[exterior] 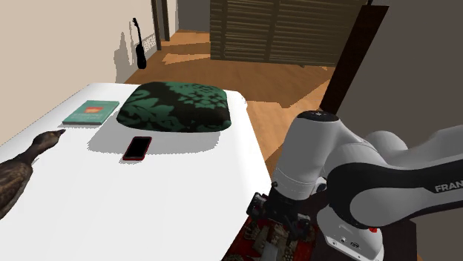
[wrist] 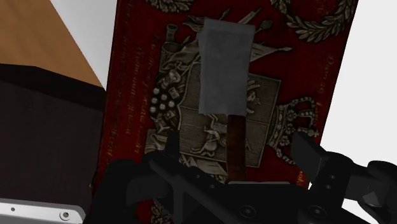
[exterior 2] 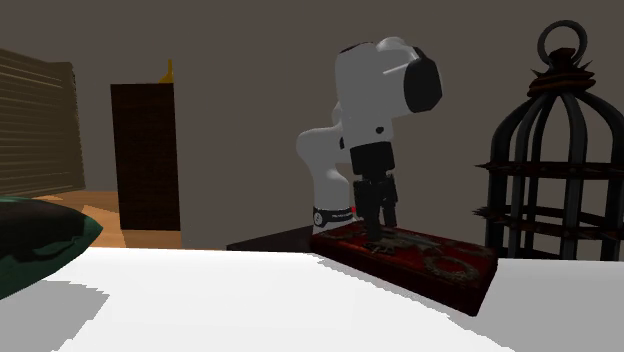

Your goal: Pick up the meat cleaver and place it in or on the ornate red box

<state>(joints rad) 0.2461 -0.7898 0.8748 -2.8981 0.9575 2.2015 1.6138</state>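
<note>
So the room first: beige walls, a wood floor (exterior: 278,111) running off toward a slatted dark wall (exterior: 274,30), and a tall dark cabinet (exterior 2: 145,165) in the second exterior view. A guitar (exterior: 139,46) leans in the far corner.

The big white surface (exterior: 148,200) takes up most of the shoulder view's left. Its middle is wide open, so there's plenty of flat room there. The white arm (exterior: 371,178) bends down at the surface's near corner, by its rounded edge.

A black birdcage (exterior 2: 545,160) rises behind the box on the second exterior view's right. I can't tell what it stands on.

A green patterned pillow (exterior: 178,107) sits at the far end, close to the edge by the floor. A dark bird figure (exterior: 22,167) is at the shoulder view's left edge.

The ornate red box (wrist: 133,95) lies flat at the surface's corner, right under the gripper (wrist: 238,149). Its lid carries a silver crest. A teal book (exterior: 90,112) lies beside the pillow, and 1 red phone (exterior: 137,147) lies just in front of it.

The meat cleaver (wrist: 222,70) lies flat on the box lid, blade pointing away from the gripper. Its dark handle runs back between the 2 fingers (wrist: 305,149). The jaws stand wide, clear of the handle on both sides, holding nothing.
</note>
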